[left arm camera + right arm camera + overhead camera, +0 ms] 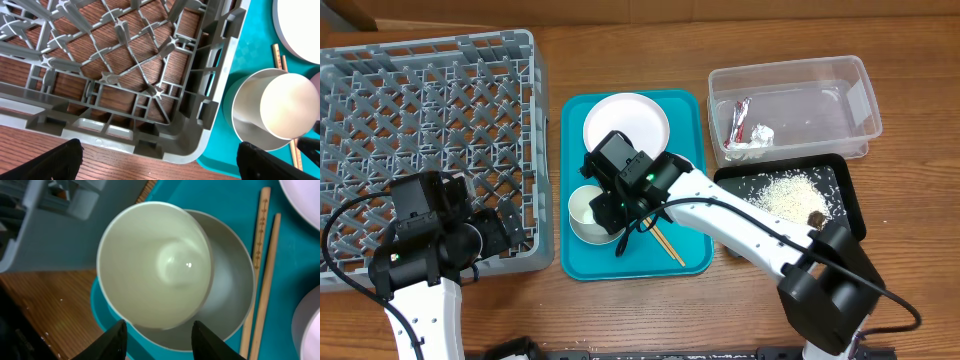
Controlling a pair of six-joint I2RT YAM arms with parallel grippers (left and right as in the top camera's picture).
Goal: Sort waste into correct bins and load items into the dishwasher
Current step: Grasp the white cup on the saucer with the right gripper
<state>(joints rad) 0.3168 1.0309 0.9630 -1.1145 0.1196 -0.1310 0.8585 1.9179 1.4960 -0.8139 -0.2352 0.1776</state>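
At 9 o'clock on my overhead feed, the grey plastic dish rack [420, 120] spreads its peg lattice over the wooden counter [910, 60]. The left wrist camera shows me wood grain through its corner cells. My left tool [160, 152] hangs at the rack's 5 o'clock corner, fingers wide apart and holding nothing. On the smooth teal tray [690, 120], at 8 o'clock, a glossy cream bowl [152, 270] sits tilted inside a shallower grey bowl [232, 290]. The right arm hides much of this overhead, but the right wrist view makes the nesting plain. My right tool [159, 330] hovers over them, fingers spread and clamped on nothing. The round white plate [626, 122] lies at the tray's 12 o'clock and the wooden chopsticks [668, 243] at 5. At 2 o'clock the clear tub [820, 75] holds the red-and-silver wrapper [738, 120] and crumpled napkin [761, 133]. At 3 o'clock the black tray [848, 190] carries rice grains [782, 192] and a brown scrap [815, 218].
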